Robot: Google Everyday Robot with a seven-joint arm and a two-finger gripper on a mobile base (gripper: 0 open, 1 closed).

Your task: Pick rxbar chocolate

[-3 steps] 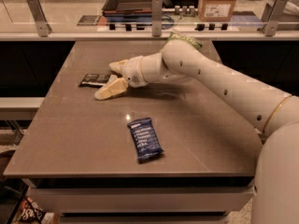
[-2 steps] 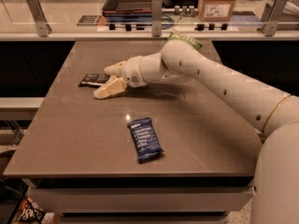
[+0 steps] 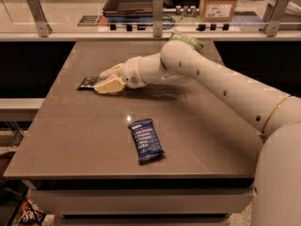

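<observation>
The rxbar chocolate [image 3: 87, 82], a flat black-wrapped bar, lies on the brown table [image 3: 61, 140] at the left middle. My gripper [image 3: 104, 78] reaches in from the right and sits at the bar's right end. Its two pale fingers [image 3: 110, 86] stand apart, one behind the bar's end and one in front. The bar lies flat on the table. Its right end is hidden by the fingers.
A blue-wrapped bar [image 3: 146, 140] lies near the table's front middle. A green chip bag [image 3: 186, 41] peeks out behind my arm at the back edge. A railing with posts [image 3: 158, 13] runs behind the table, with a cardboard box [image 3: 218, 3] beyond it.
My gripper has moved a little to the left, so its fingers now reach the black bar's right end. The black bar has shifted slightly; the blue bar has not moved.
</observation>
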